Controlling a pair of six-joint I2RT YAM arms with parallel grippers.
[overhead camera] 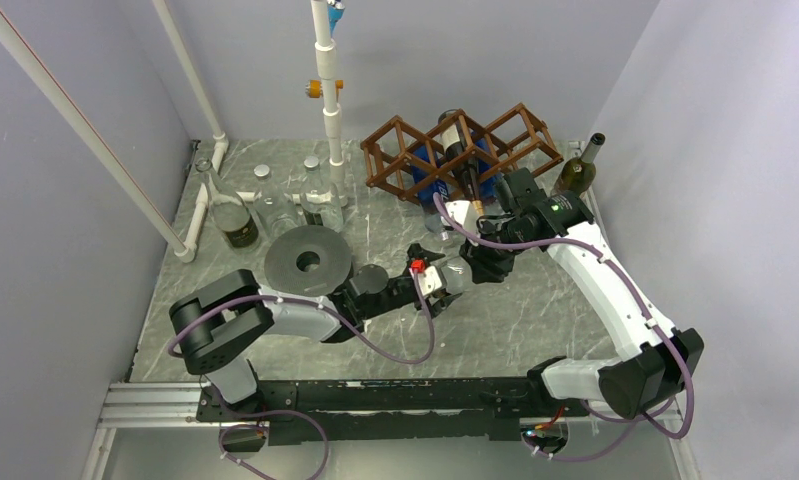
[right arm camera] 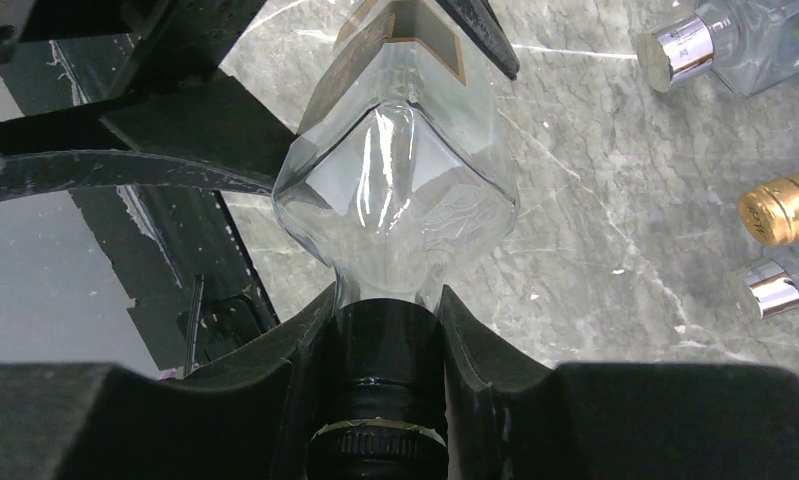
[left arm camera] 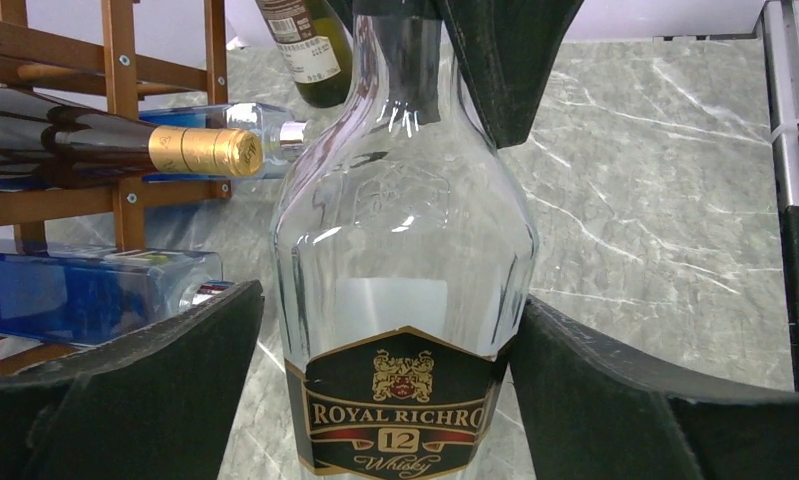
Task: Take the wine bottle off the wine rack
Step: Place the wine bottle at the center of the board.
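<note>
A clear whisky bottle (left arm camera: pixel 405 250) with a dark label is held tilted in the air in front of the wine rack (overhead camera: pixel 395 150). My right gripper (right arm camera: pixel 390 330) is shut on its black capped neck from above; it also shows in the top view (overhead camera: pixel 455 225). My left gripper (left arm camera: pixel 390 330) has its fingers on both sides of the bottle's body, at label height, and shows in the top view (overhead camera: pixel 475 265). A dark wine bottle with a gold foil cap (left arm camera: pixel 200 150) lies in the rack (left arm camera: pixel 125 120), above a blue bottle (left arm camera: pixel 85 295).
A green bottle (overhead camera: pixel 578 172) stands to the right of the rack by the wall. A grey disc (overhead camera: pixel 308 262), glass jars (overhead camera: pixel 235 222) and a white pipe stand (overhead camera: pixel 325 80) are at the left. Silver-capped bottle necks (right arm camera: pixel 675 50) poke from the rack.
</note>
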